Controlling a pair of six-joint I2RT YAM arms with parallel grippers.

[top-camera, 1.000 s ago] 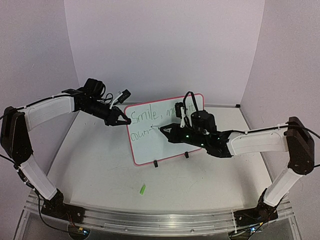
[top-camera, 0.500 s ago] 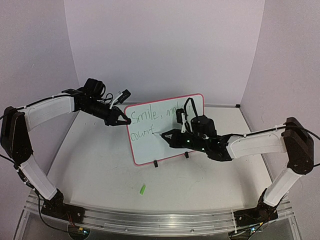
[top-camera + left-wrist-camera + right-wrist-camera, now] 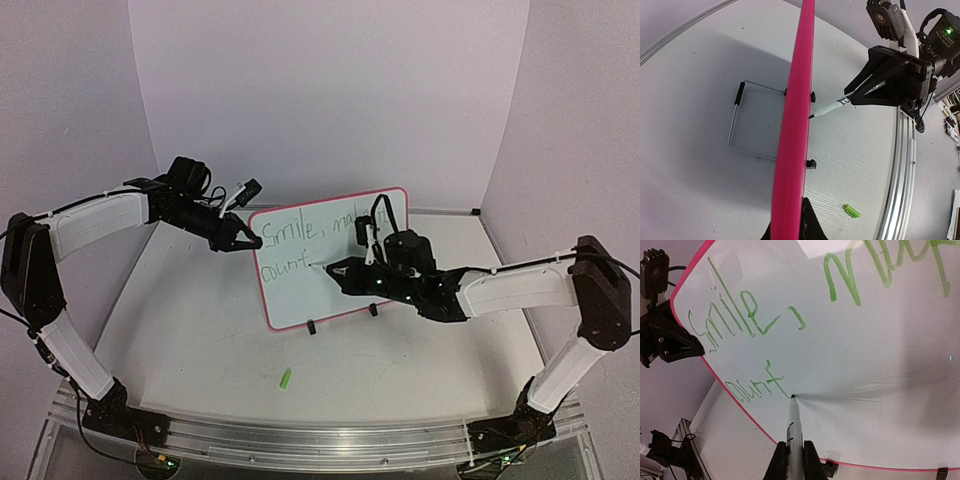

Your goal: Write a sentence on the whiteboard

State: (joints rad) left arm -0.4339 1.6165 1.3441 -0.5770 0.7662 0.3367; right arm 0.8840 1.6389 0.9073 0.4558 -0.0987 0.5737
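The whiteboard stands tilted on two black clip feet; it has a red-pink rim. The sentence is in green: "Smile," and further words on the top line, "count" below. My left gripper is shut on the board's left rim, with one dark finger showing beside it. My right gripper is shut on a grey marker. The marker's tip touches the board at the tail of the "t". The right arm hides part of the top line.
A green marker cap lies on the table in front of the board and also shows in the left wrist view. A wire stand sits behind the board. An aluminium rail runs along the near edge. Purple walls close in on the table.
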